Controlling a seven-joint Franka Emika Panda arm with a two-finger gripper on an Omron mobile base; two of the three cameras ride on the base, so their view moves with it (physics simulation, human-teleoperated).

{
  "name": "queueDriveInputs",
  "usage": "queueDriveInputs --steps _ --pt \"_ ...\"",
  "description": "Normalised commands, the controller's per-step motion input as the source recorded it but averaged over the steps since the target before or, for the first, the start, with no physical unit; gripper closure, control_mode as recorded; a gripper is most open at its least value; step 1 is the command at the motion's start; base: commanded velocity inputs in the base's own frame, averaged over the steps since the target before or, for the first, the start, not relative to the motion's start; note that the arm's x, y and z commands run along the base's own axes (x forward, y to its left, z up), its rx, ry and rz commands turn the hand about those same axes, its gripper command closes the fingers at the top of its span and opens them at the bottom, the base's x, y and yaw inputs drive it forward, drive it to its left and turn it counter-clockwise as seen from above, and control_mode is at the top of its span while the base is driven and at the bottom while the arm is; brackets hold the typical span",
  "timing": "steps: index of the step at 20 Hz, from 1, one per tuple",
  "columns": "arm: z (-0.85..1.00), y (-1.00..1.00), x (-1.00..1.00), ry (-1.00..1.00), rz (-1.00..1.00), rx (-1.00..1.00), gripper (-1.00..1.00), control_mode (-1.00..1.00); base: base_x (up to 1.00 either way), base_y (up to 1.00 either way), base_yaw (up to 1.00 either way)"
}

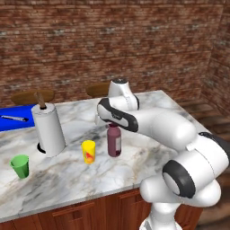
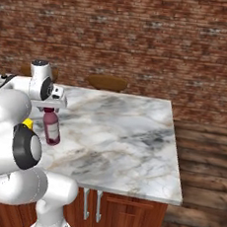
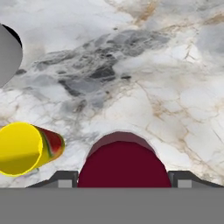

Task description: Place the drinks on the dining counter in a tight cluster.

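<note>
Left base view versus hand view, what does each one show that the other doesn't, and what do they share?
The left base view alone takes in the green cup, the blue mat at the counter's far left, the stools and the brick wall. The hand view alone looks straight down on the maroon bottle's dark red cap, with the gripper fingers either side of it. Both show the maroon bottle, the yellow cup, the paper towel roll and the marble counter.
</note>
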Motion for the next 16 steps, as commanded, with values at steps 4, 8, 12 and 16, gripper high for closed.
queueDriveInputs --steps 4,8,12,16 --pt "-0.46 0.0 0.18 0.0 0.0 0.0 1.0 -1.0 0.0 0.0 0.0" --pt "-0.34 0.0 0.15 0.0 0.0 0.0 1.0 -1.0 0.0 0.0 0.0" --pt "-0.09 0.0 0.01 0.0 0.0 0.0 1.0 -1.0 0.0 0.0 0.0" --pt "0.0 0.0 0.0 0.0 0.0 0.0 1.0 -1.0 0.0 0.0 0.0"
